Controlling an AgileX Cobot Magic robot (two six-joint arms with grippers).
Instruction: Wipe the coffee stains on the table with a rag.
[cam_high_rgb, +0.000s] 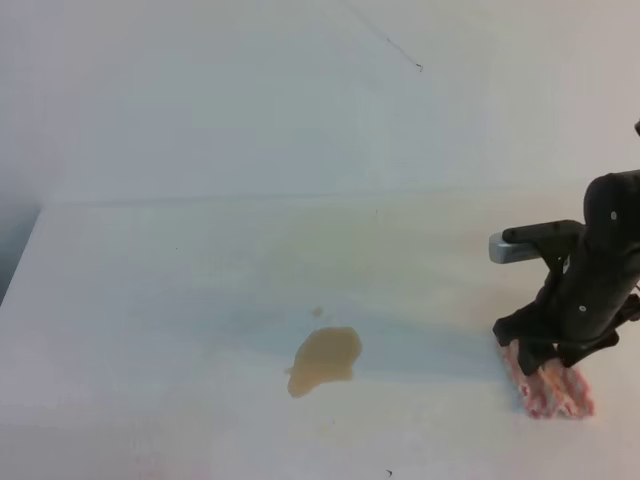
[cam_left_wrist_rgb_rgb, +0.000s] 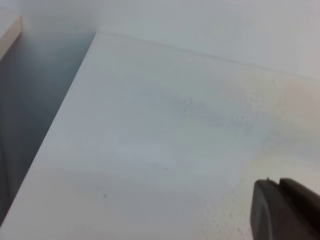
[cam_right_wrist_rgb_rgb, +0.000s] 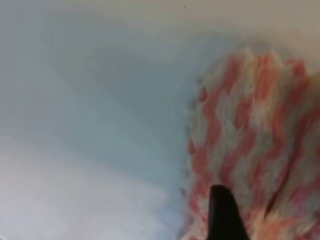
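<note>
Pink-and-white checked cloth down at the table's (cam_high_rgb: 150, 260) right side, close to the near edge: that's the rag (cam_high_rgb: 560, 392), lying bunched with its fuzzy ridges showing. The right gripper (cam_high_rgb: 538, 357) is right on top of it, black body angled down, fingertips at the rag's rear end. From the wrist view on that side, one dark fingertip (cam_right_wrist_rgb_rgb: 225, 212) is planted on the rag (cam_right_wrist_rgb_rgb: 250, 145), pressing into the pink checks; the other finger is out of that picture. From overhead the fingers look spread across the cloth rather than pinched, but whether they are free of it or gripping it, I cannot tell.

Over to the coffee stains (cam_high_rgb: 324, 360): a pale tan blotch sitting toward the near edge, about mid-table, with a tiny tan speck (cam_high_rgb: 317, 312) just behind it. Blotch and rag are well apart, a bare stretch of white tabletop between them. A faint greyish streak runs across the surface from the blotch toward the right side.

The left gripper (cam_left_wrist_rgb_rgb: 285, 210) shows only as a dark corner at the bottom right of its own wrist view, above plain white tabletop near the table's left edge (cam_left_wrist_rgb_rgb: 60, 115); its jaws cannot be made out. It does not appear in the overhead view.
</note>
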